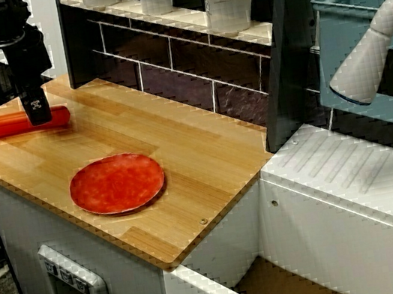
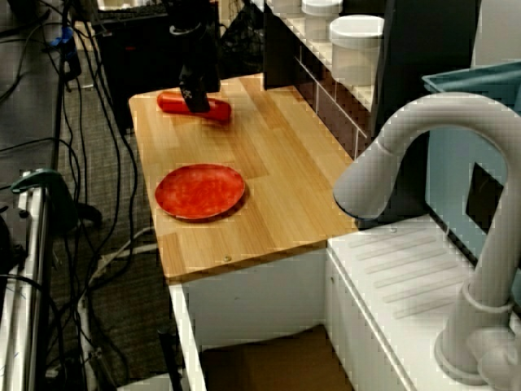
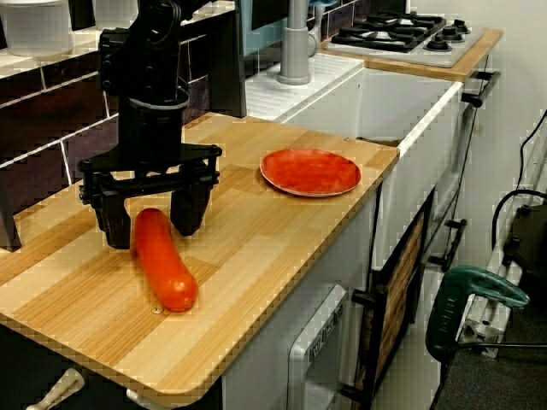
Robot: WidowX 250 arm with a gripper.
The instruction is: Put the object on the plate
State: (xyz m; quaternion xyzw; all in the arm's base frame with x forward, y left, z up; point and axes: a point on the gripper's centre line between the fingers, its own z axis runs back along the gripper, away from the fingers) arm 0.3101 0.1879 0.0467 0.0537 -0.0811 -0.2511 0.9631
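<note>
On the wooden counter (image 1: 184,164), the plate (image 1: 118,184) sits nearest the front edge, bare and flat. Well beyond it, toward the far left corner, the object (image 1: 6,126) lies on its side on the wood, not on the plate. The gripper (image 3: 156,224) stands over the object's far end with its 2 fingers (image 3: 192,203) spread wide, 1 on each side; they straddle the cylinder and do not look closed on it.

The object looks smooth, stiff and light, so it probably rolls and slips easily. A pinch across its middle, not the rounded ends, should hold it level.

Past the plate, along the back ledge, stand 3 white jars (image 1: 230,0), clear of the route. Between object and plate the wood is open, so nothing seems to block the carry.
</note>
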